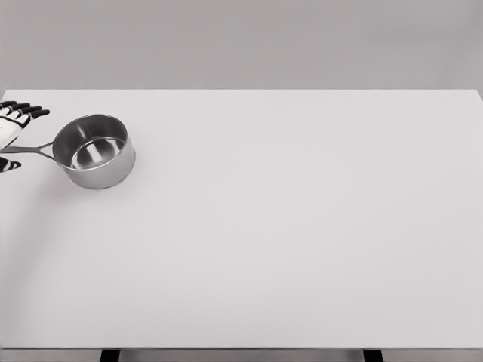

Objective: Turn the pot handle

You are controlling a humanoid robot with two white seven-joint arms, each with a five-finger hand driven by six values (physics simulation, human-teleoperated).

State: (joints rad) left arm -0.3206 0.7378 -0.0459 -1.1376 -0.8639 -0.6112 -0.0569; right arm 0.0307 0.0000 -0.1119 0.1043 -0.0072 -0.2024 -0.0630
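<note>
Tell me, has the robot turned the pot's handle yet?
Probably not yet, though one picture can't show turning. Done: the left hand has reached the handle at the table's left edge. In hand: its fingers are spread either side of the handle, no clear grip. Left: grasping and swinging the pot around.

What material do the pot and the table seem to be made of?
Pot: apparently polished metal, perhaps steel; its grey wall and inside show bright reflections. Table: matte white, no glare or grain; laminate or painted board, which one cannot be told.
</note>
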